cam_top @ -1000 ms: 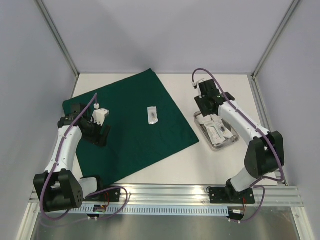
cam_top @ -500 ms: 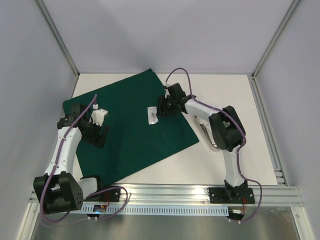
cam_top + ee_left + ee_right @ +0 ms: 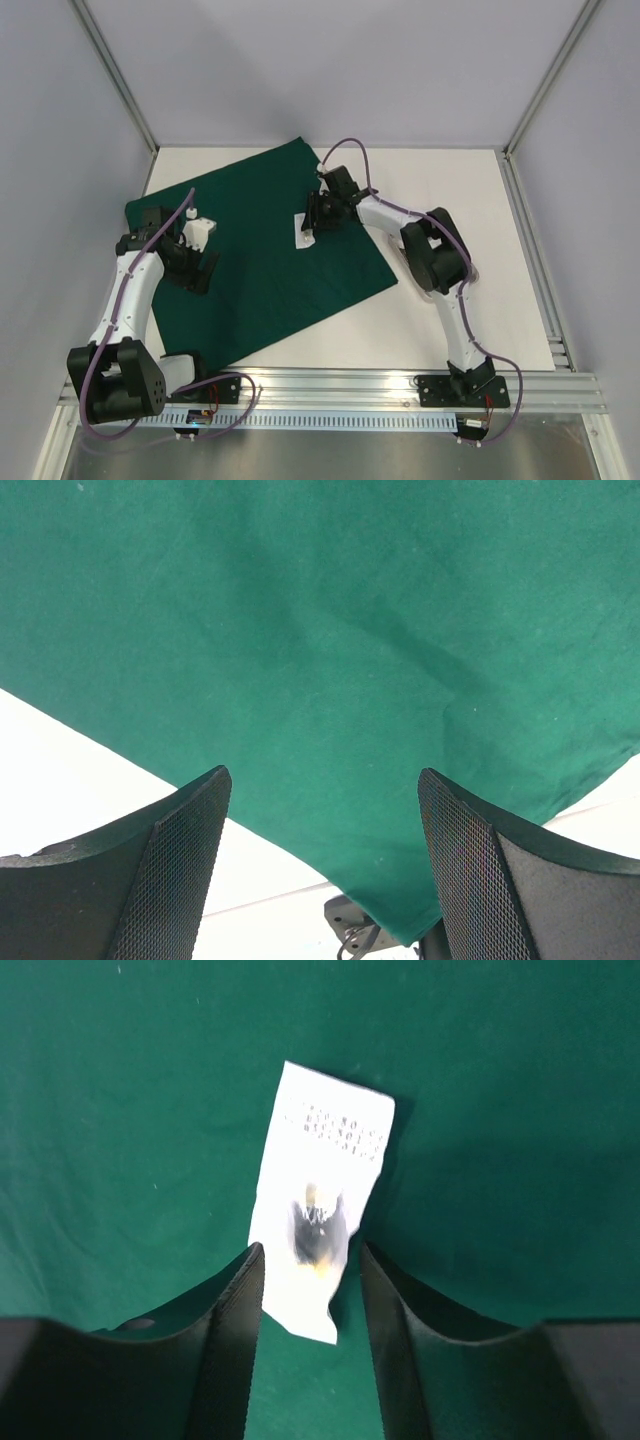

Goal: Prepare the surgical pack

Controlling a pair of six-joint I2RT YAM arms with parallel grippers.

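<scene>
The dark green cloth [image 3: 260, 255] lies flat on the table. A small white-and-clear pouch [image 3: 303, 232] with a dark item inside rests near its middle. My right gripper [image 3: 312, 216] reaches across to it. In the right wrist view the pouch [image 3: 322, 1210] lies on the cloth [image 3: 500, 1110], and its near end sits between the open jaws of the right gripper [image 3: 311, 1252], which do not pinch it. My left gripper [image 3: 196, 268] hovers open over the cloth's left part. Mostly cloth [image 3: 330, 630] shows beyond the left gripper [image 3: 322, 780]. My right arm hides the steel tray.
Bare white table [image 3: 440, 185] lies right of the cloth, and a strip of table [image 3: 80, 780] shows past the cloth's edge by the left gripper. Grey walls with metal posts [image 3: 120, 90] enclose the area. An aluminium rail [image 3: 400, 385] runs along the near edge.
My right arm has swung left from over the tray to the pouch on the cloth and now straddles its end. The left arm has stayed put.
</scene>
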